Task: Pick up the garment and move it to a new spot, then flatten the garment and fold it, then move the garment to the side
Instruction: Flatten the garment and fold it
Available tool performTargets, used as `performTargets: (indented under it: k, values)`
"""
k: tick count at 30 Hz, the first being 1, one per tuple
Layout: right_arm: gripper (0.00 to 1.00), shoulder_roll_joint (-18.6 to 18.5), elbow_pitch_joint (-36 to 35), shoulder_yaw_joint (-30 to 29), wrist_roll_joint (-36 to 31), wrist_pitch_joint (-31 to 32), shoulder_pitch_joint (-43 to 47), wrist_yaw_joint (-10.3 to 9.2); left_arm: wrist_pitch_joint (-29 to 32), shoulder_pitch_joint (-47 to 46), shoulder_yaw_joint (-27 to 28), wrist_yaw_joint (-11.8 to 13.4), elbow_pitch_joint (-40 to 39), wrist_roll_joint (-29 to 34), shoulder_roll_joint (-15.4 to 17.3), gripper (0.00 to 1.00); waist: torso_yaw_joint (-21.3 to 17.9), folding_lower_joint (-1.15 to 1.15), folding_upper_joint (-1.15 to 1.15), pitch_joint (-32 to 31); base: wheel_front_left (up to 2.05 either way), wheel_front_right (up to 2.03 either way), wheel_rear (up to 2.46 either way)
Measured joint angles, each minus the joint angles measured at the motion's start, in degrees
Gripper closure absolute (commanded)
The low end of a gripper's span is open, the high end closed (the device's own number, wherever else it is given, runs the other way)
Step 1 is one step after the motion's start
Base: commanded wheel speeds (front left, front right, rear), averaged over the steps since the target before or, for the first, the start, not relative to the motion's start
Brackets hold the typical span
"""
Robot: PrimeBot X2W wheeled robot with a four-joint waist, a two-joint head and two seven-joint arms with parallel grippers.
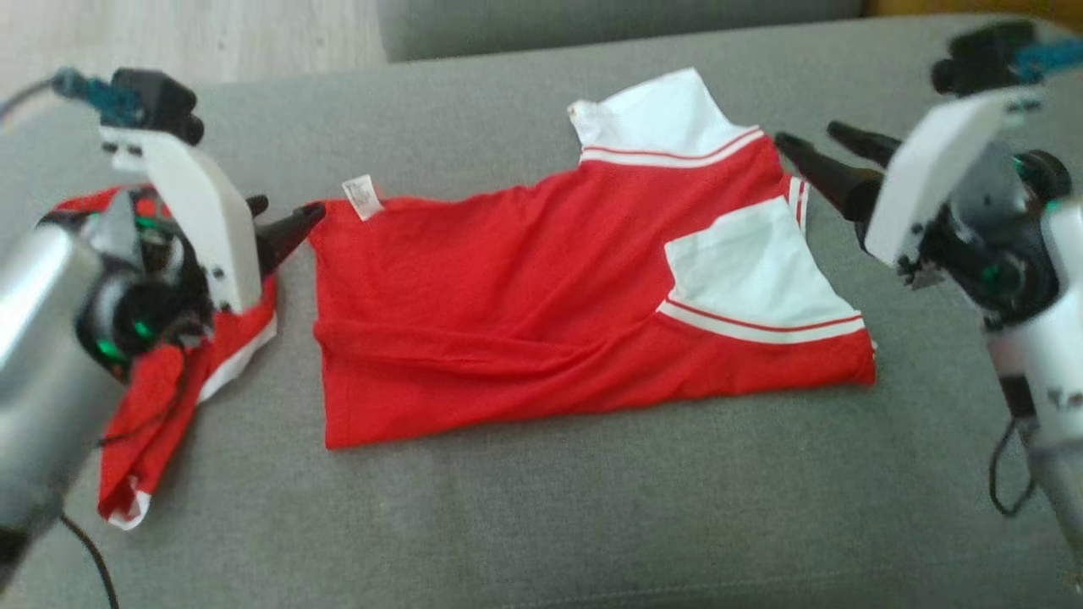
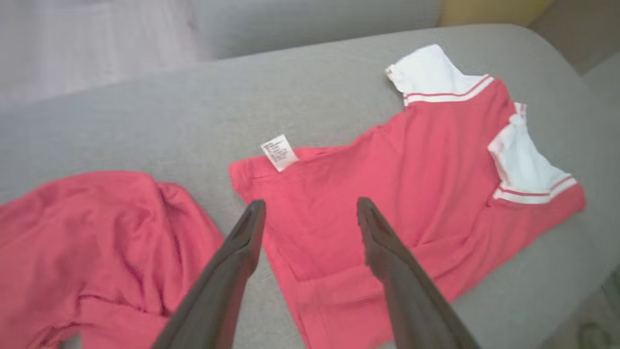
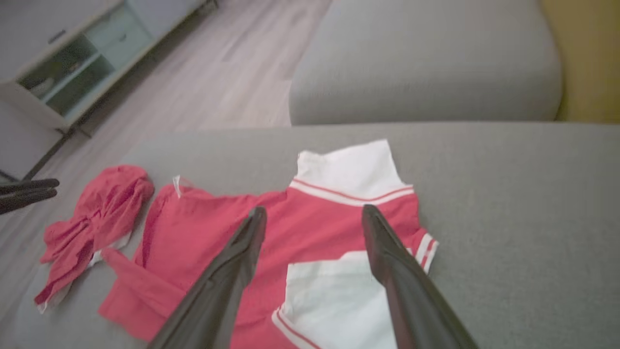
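the red and white shirt [image 1: 525, 288] lies folded in the middle of the grey sofa cushion [image 1: 592, 507]. the left gripper [image 1: 288, 211] and right gripper [image 1: 808, 134] flank its ends, jaws wide apart and empty, likely so each can take an end. a crumpled red garment [image 1: 161, 397] sits at the cushion's left edge.

A grey upholstered seat [image 1: 541, 524] stretches across the foreground, its woven fabric creased by one shallow seam near the front edge. At its left end lies a crumpled red cloth [image 1: 135, 465] edged in white, bunched and folded over itself. Behind the seat sits a second grey cushion [image 3: 426, 63], beside a yellow surface [image 3: 588, 58]. Pale wood flooring [image 3: 218, 72] runs to a low cabinet [image 3: 72, 58] with shelves.
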Motion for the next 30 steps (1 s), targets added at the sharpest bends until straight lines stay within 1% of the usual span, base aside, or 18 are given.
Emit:
performTargets:
  k: [2, 5, 8, 10, 13, 16, 18, 20, 23, 25, 30]
  values:
    - [0.0, -0.5, -1.5, -1.3, -1.1, -6.8, 2.6, 0.0, -6.2, 2.6, 0.1, 1.5, -2.0, 3.4, -0.2, 0.0, 0.2, 0.0, 0.0, -1.1, 0.0, 0.0, 0.0]
    - [0.0, -0.6, -2.9, -4.9, -4.1, -16.3, 7.0, 0.0, -16.3, 7.8, 1.1, 4.9, -6.1, 6.2, -1.7, 0.0, 0.5, 0.0, 0.0, -2.7, 0.0, 0.0, 0.0]
    - [0.0, 0.1, -4.7, -8.6, -7.5, -23.7, 11.8, 0.0, -24.9, 12.0, 2.0, 7.0, -9.4, 9.3, -1.7, 0.0, 0.9, 0.0, 0.0, -3.9, 0.0, 0.0, 0.0]
    - [0.0, 1.3, -6.2, -10.1, -9.4, -27.4, 15.5, 0.0, -30.7, 14.9, 3.4, 8.8, -10.6, 10.6, -1.5, 0.0, 1.1, 0.0, 0.0, -4.5, 0.0, 0.0, 0.0]
    - [0.0, 3.7, -7.3, -12.2, -12.8, -31.3, 21.8, 0.0, -38.9, 19.6, 4.5, 11.7, -12.2, 13.8, -0.8, 0.0, 1.2, 0.0, 0.0, -5.0, 0.0, 0.0, 0.0]
    - [0.0, 6.1, -7.7, -14.9, -14.8, -33.4, 27.6, 0.0, -45.2, 25.0, 6.0, 14.2, -13.8, 15.0, -0.8, 0.0, 1.1, 0.0, 0.0, -5.4, 0.0, 0.0, 0.0]
    - [0.0, 7.3, -7.5, -16.0, -15.6, -33.7, 30.4, 0.0, -46.5, 28.5, 6.2, 15.3, -14.7, 16.2, -1.1, 0.0, 1.0, 0.0, 0.0, -5.6, 0.0, 0.0, 0.0]
    - [0.0, 8.6, -7.0, -17.2, -16.1, -33.7, 32.5, 0.0, -46.8, 31.8, 5.3, 15.4, -14.8, 16.3, -1.9, 0.0, 0.9, 0.0, 0.0, -5.6, 0.0, 0.0, 0.0]
    - [0.0, 9.7, -6.3, -18.6, -17.9, -33.4, 34.0, 0.0, -46.8, 35.7, 4.4, 15.4, -13.9, 15.6, -3.7, 0.0, 0.8, 0.0, 0.0, -5.0, 0.0, 0.0, 0.0]
    - [0.0, 9.9, -5.3, -19.0, -19.1, -31.7, 34.0, 0.0, -46.6, 36.1, 3.5, 15.3, -12.6, 15.4, -4.5, 0.0, 0.7, 0.0, 0.0, -4.5, 0.0, 0.0, 0.0]
    - [0.0, 11.3, -1.5, -22.1, -21.0, -25.0, 32.5, 0.0, -42.9, 34.5, 1.6, 14.3, -8.9, 14.8, -5.6, 0.0, 0.9, 0.0, 0.0, -2.9, 0.0, 0.0, 0.0]
